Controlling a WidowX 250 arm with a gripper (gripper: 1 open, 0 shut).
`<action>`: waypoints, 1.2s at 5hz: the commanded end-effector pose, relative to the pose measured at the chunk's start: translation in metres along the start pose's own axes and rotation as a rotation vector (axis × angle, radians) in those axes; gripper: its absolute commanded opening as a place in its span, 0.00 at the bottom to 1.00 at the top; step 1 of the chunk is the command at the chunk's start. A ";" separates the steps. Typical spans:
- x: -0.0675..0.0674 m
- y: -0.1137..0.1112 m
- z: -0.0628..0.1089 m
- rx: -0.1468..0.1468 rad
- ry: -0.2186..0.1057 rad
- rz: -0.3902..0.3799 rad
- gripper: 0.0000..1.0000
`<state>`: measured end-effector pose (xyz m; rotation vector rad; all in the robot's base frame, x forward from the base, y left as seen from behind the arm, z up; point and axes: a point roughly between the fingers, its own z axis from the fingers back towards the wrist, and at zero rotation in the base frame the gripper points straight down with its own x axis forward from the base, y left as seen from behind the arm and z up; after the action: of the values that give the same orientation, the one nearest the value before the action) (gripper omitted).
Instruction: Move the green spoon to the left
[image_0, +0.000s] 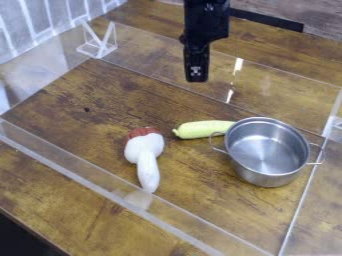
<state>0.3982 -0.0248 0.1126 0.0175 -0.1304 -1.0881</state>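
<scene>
We see the black gripper (197, 72) hanging in the air above the wooden table (80, 120), pointed straight down, its jaws drawn together and carrying nothing; the frame is small, so we read the fingertips only as one dark blunt end with no gap showing. Below and a little toward the camera, the green spoon (203, 129) lies flat on the tabletop, a short yellow-green piece with its long axis running roughly across the view, well apart from the gripper. Its right end sits just beside the rim of the round steel pot (269, 151), which stands upright and open to the right of it; we cannot tell whether spoon and pot touch. To the left of the spoon, near but apart, lies a white chunky-handled utensil (144, 160) with a red tip (139, 133), its red end pointing away from the camera and its handle toward the near edge. A clear plastic wall (160, 222) borders the work area, and a small clear stand (96, 42) sits at the far left.
</scene>
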 end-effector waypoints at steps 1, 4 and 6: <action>0.005 0.003 0.032 0.077 -0.070 -0.031 1.00; 0.020 -0.038 -0.011 0.008 -0.113 -0.128 1.00; 0.019 -0.042 -0.046 -0.038 -0.132 -0.174 1.00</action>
<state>0.3712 -0.0649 0.0478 -0.1085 -0.1780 -1.2644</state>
